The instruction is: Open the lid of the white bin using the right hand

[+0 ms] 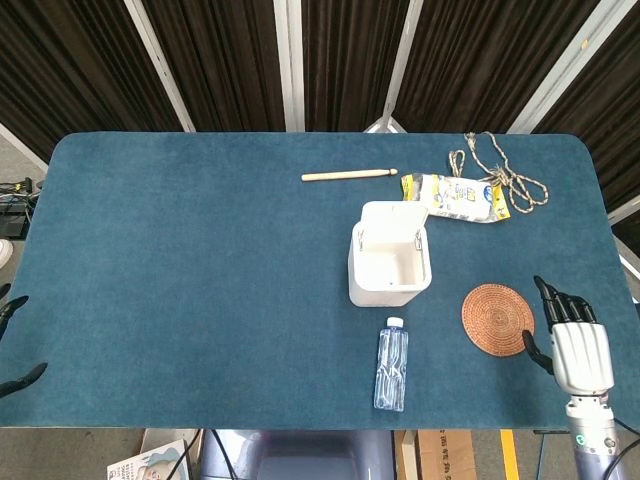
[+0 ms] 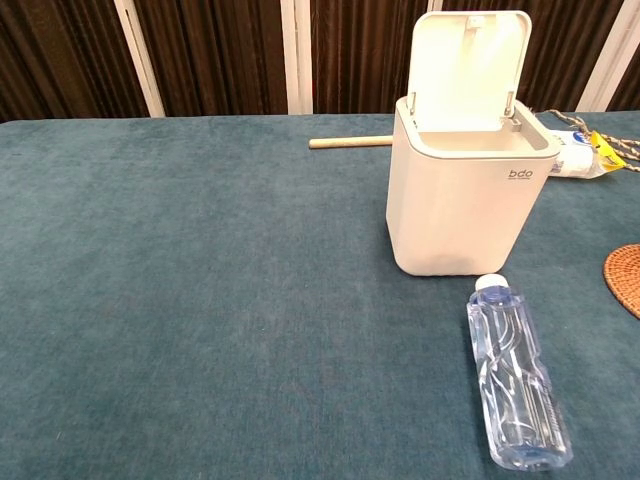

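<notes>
The white bin (image 1: 389, 266) (image 2: 466, 196) stands right of the table's middle. Its lid (image 2: 470, 68) is up, standing upright at the bin's far edge, and the inside looks empty in the head view. My right hand (image 1: 575, 345) is at the table's near right corner, well away from the bin, with fingers stretched out and nothing in it. It does not show in the chest view. Only dark fingertips of my left hand (image 1: 12, 345) peek in at the head view's left edge, off the table.
A clear water bottle (image 1: 391, 365) (image 2: 513, 380) lies just in front of the bin. A round woven coaster (image 1: 497, 319) sits between bin and right hand. Further back lie a wooden stick (image 1: 349, 175), a snack packet (image 1: 453, 197) and a coiled rope (image 1: 505, 170).
</notes>
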